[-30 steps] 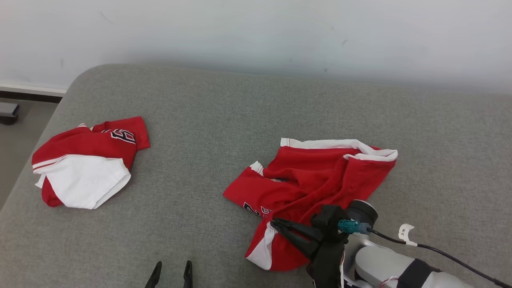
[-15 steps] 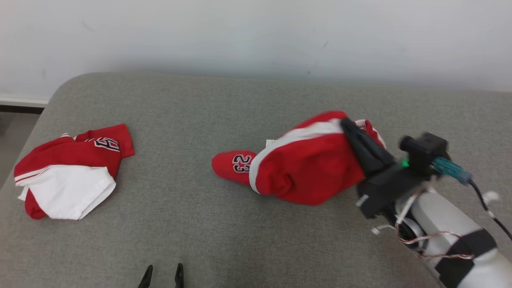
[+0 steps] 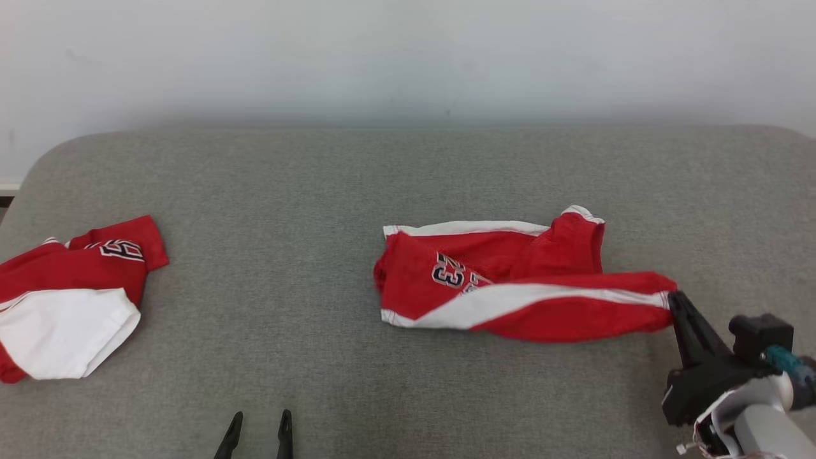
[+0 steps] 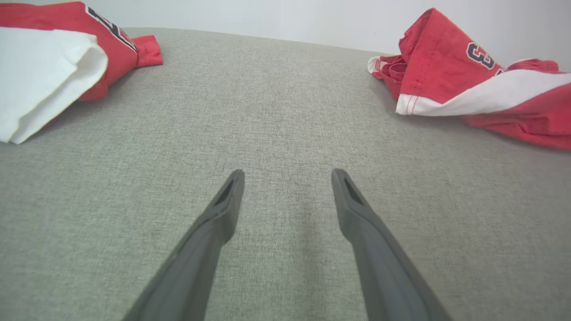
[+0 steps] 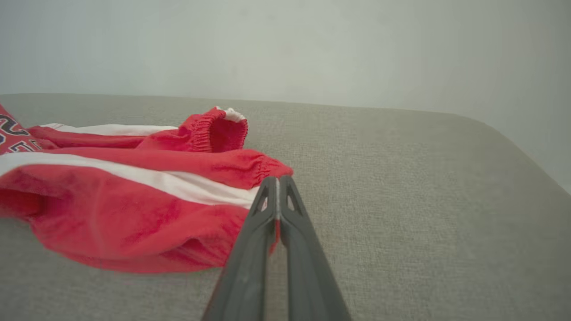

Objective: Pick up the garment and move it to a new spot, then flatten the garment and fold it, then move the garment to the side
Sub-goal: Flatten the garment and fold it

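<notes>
Right end effector (image 3: 674, 299): at the lower right of the head view, fingers pressed together, pinching the right end of the garment (image 3: 510, 290) at its gathered edge. In the right wrist view, red cloth visible in the narrow slot between the two dark fingers, white stripe meeting the fingertips.

Garment: red shorts with a white side stripe and a dark number 23, lying on the grey padded surface (image 3: 319, 191) right of centre. Stretched lengthwise from the left hem toward the pinched end on the right. Left part folded and standing up off the surface, number facing up. Upper right part bunched into a raised fold with a white-trimmed edge. White band along the far edge.

Left end effector (image 3: 260, 421): at the bottom edge of the head view, left of centre, fingers spread wide. In the left wrist view, fingers pointing across bare grey fabric, apart from both pieces of cloth. Cannot tell whether touching the surface or just above it.

Second garment (image 3: 64, 306): red and white, crumpled, near the left edge of the surface, well apart from the first. Red part with a dark number toward the far side, white part toward the near side.

Pale wall (image 3: 408, 57) behind the far edge of the surface. Pale forearm (image 3: 758, 427) and teal connector (image 3: 781, 360) behind the right end effector.
</notes>
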You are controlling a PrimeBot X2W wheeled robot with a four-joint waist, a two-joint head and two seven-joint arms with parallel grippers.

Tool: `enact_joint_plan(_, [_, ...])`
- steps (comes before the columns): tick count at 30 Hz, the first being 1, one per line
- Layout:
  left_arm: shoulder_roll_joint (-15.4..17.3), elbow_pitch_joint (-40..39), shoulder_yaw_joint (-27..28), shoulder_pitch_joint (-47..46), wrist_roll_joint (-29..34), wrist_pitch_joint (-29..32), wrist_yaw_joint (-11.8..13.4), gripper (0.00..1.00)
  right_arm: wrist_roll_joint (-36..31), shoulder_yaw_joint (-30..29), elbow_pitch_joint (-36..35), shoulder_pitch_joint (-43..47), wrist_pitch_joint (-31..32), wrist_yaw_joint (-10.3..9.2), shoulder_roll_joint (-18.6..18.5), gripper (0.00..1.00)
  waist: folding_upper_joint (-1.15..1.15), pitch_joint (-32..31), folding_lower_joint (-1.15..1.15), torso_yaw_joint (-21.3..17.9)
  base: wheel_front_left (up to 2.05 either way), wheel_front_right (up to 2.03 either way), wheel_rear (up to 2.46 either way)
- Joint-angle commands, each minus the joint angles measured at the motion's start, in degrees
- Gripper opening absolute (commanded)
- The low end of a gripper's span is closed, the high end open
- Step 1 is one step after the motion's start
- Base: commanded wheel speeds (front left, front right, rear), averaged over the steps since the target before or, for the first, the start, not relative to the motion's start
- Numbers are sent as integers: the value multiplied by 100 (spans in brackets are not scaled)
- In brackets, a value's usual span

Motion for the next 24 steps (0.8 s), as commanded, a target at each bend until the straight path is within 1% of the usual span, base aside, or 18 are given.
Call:
enact_joint_plan(1, [-1, -6, 0, -49, 82, -20, 3, 100, -100, -136, 56, 127, -3, -13, 98, 0, 0, 22, 0, -104, 0, 0, 0])
enact_joint_plan(2, [-1, -14, 0, -75, 86, -20, -6, 100, -288, -220, 127, 178, -2, -13, 84, 0, 0, 28, 0, -135, 0, 0, 0])
enact_joint_plan(3, [-2, -16, -3, -99, 77, -20, -15, 100, -382, -304, 241, 214, -3, -13, 120, 17, 0, 36, 0, -162, 0, 0, 0])
enact_joint_plan(4, [-2, -18, -11, -122, 76, -20, -35, 100, -444, -416, 355, 232, -2, -13, 195, 82, 0, 44, 0, -187, 0, 0, 0])
enact_joint_plan(5, [-2, -25, -13, -136, 83, -20, -29, 100, -535, -490, 424, 219, -3, -13, 265, 100, 0, 50, 0, -218, 0, 0, 0])
enact_joint_plan(8, [-1, -70, -36, -184, 64, -20, -76, 100, -763, -715, 410, 118, -3, -13, 395, 100, 0, 81, 0, -302, 0, 0, 0])
enact_joint_plan(11, [-1, -157, -119, -304, 64, -20, -167, 100, -1030, -1008, 199, 101, -3, -13, 522, 100, 0, 122, 0, -393, 0, 0, 0])
enact_joint_plan(14, [-1, -190, -321, -404, -26, -20, -270, 100, -1271, -1267, -85, 140, -3, -13, 694, 100, 0, 186, 0, -500, 0, 0, 0])
enact_joint_plan(18, [3, -9, -693, -623, -185, -20, -437, 100, -1436, -1334, -365, 208, -3, -13, 841, 100, 0, 338, 0, -646, 0, 0, 0])
enact_joint_plan(24, [3, 331, -1067, -816, -460, -20, -502, 100, -1409, -1272, -558, 229, -3, -13, 924, 100, 0, 557, 0, -831, 0, 0, 0])
